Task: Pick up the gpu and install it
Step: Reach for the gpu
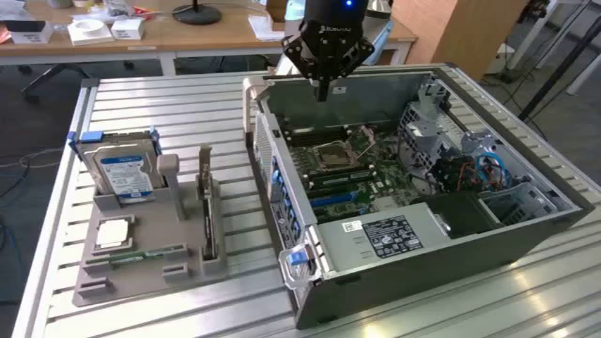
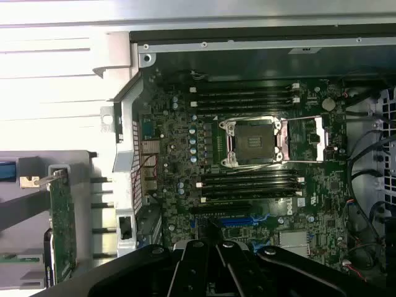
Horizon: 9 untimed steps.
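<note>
A slatted metal table stands before a wooden desk on dark floor.

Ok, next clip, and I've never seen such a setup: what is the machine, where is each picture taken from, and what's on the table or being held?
The black machine is a robot arm. Its claw hangs shut and empty over the open computer case. One picture comes from a camera off the arm, looking down at the slatted metal table. The other comes from a camera on the arm's wrist, looking into the case at the motherboard. Beside the case, on the exterior view's left, a grey holder carries a hard drive, a processor chip, a memory stick and the gpu, a thin card standing on edge. The gpu is not yet picked up.
</note>
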Each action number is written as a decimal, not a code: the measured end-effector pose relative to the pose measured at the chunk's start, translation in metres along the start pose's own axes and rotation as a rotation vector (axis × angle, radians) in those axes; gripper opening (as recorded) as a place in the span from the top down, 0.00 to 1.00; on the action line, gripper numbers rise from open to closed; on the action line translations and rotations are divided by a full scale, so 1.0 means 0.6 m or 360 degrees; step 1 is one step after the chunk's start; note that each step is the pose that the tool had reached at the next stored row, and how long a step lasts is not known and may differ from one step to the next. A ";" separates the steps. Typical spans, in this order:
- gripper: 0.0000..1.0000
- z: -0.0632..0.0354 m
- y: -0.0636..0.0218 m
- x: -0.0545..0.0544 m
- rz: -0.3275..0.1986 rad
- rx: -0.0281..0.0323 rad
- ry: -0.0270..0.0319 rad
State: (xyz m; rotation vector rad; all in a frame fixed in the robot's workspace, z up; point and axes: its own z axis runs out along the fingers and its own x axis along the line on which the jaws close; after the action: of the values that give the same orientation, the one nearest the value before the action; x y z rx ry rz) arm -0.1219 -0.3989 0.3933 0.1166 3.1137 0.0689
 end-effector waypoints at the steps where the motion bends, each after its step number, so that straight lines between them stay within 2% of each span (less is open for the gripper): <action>1: 0.90 0.000 0.000 0.000 0.0000 0.00000 0.00000; 9: 0.90 0.000 0.000 0.000 0.0000 0.00000 0.00000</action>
State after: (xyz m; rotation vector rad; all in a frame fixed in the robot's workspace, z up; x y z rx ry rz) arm -0.1219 -0.3989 0.3933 0.1166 3.1137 0.0689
